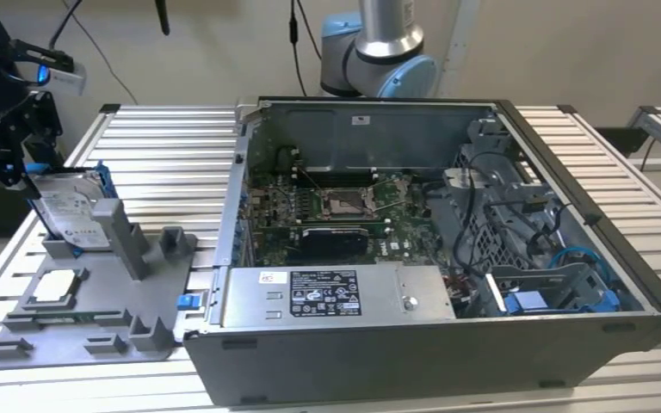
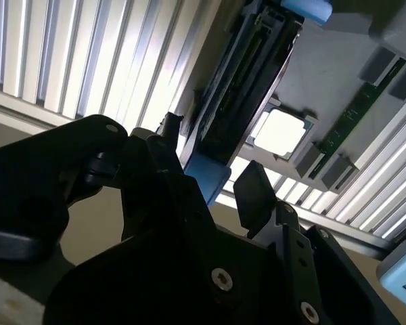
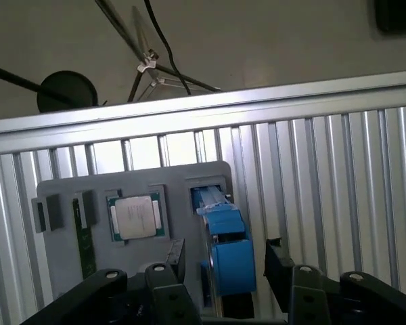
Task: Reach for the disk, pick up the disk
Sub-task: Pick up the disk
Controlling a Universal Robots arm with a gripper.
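Hovering at the disk (image 1: 72,211), hand (image 3: 226,250) spread wide

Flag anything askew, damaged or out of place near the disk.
Nothing stands out. The disk stands on edge in the grey holder, the chip lies flat in its recess, and the open gripper straddles the disk.

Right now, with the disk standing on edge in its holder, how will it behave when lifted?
Likely stiff and heavy for its size: the disk has a metal body in a blue bracket. Standing on edge in the grey holder, it might tip if nudged.
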